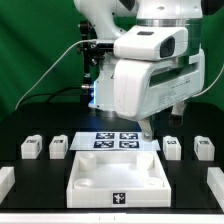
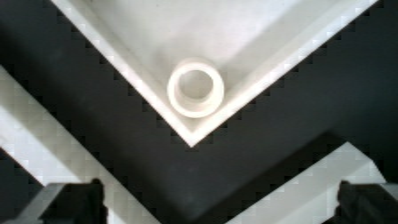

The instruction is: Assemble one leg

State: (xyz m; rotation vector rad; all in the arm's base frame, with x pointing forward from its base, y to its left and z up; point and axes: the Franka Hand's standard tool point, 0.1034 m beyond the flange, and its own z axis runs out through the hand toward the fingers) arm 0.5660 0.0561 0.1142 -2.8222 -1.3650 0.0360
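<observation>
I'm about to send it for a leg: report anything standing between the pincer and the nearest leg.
Nothing visible. The pincer hangs open over the panel's near right corner; the nearest leg stands on the table toward the exterior view's right.

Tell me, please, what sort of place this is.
Most likely a robotics lab test bench: a robot arm works over a black table, a green backdrop hangs behind, and a marker board lies among tagged white furniture parts such as a leg.

Bright even light, whites glaring; wrist view blurred
</observation>
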